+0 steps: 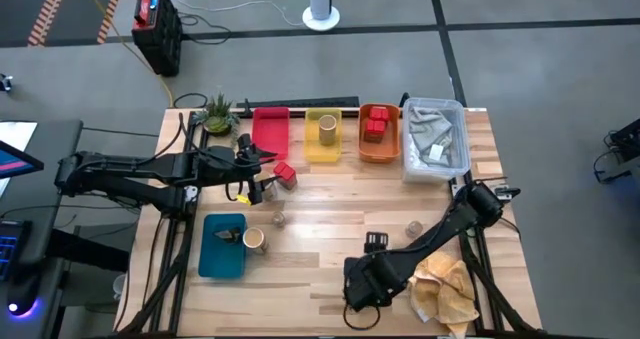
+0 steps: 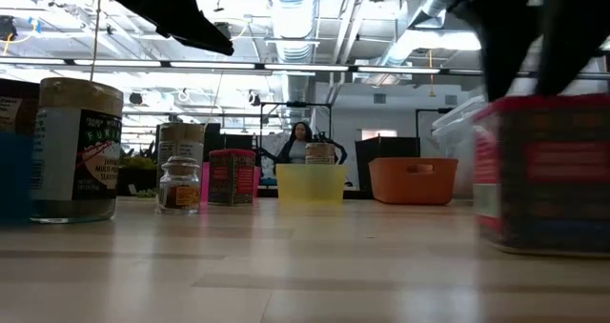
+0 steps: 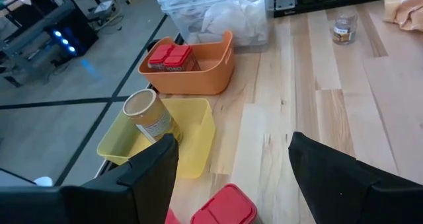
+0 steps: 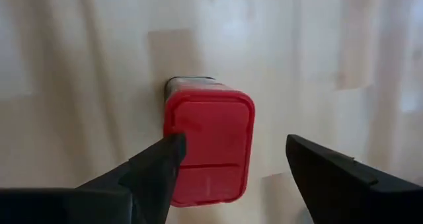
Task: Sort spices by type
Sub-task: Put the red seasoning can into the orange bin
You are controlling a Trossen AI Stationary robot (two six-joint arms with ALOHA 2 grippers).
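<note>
Fingers of my right gripper (image 4: 231,161) stand wide open above a red tin (image 4: 208,145), so I can straddle it, while the left gripper (image 3: 231,164), also open and empty, hovers near another red tin (image 3: 225,207).

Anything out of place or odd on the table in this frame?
Nothing spilled or damaged. The only oddity: two tan cylinders stand on the bare wood, one beside the blue tray, though a third cylinder sits in the yellow tray. Two small jars also stand loose, unsorted.
</note>
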